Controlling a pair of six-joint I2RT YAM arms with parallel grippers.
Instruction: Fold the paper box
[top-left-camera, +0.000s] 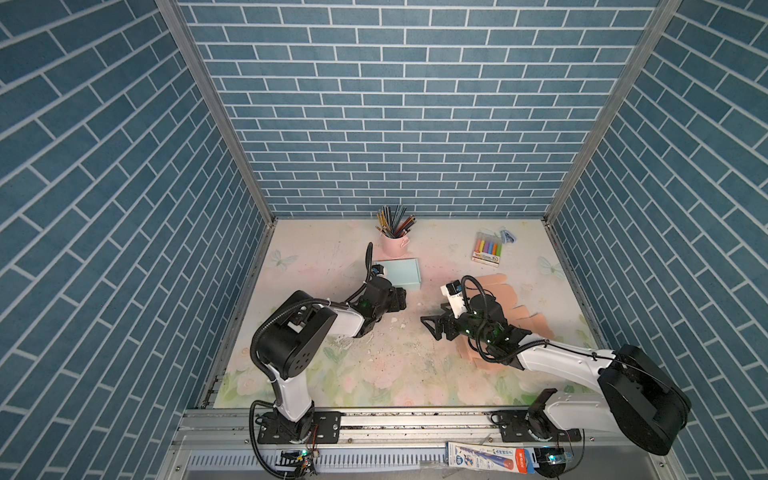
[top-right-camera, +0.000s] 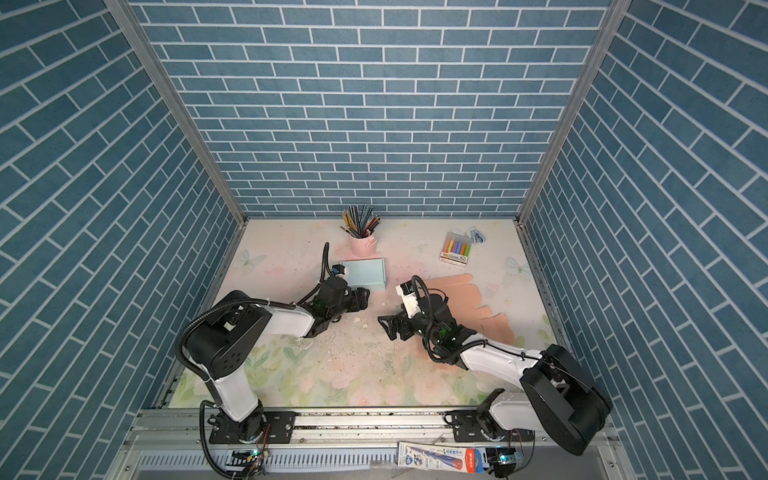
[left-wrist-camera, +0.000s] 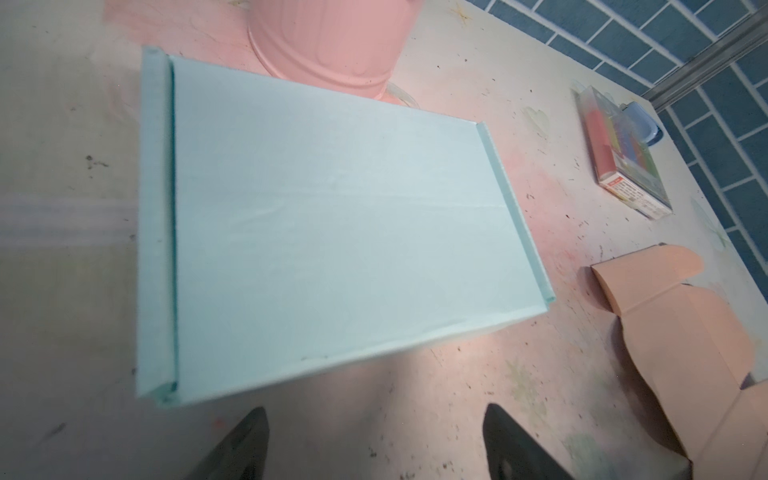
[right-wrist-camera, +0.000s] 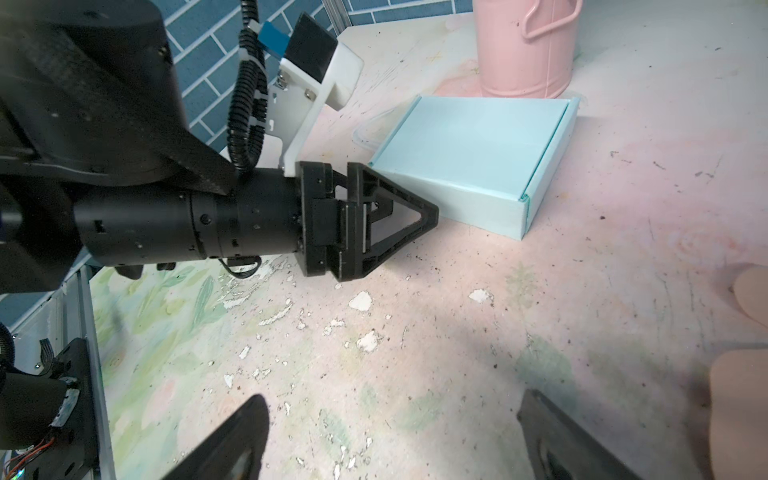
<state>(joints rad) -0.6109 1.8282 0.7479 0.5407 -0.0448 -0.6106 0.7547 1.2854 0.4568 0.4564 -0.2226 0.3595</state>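
The light-blue paper box (top-left-camera: 402, 272) stands closed on the table (top-left-camera: 374, 374), at 11 o'clock from its centre, lid flat and side flaps tucked. The left gripper (top-left-camera: 401, 299) sits at 6 o'clock of it, just clear, fingers wide, holding nothing. The right gripper (top-left-camera: 430, 328), at 4 o'clock, is likewise wide and empty, its arm over a flat peach blank (top-left-camera: 494, 282). Judgement: folding looks complete, at the release stage. The next move calls for backing away without nudging the box.
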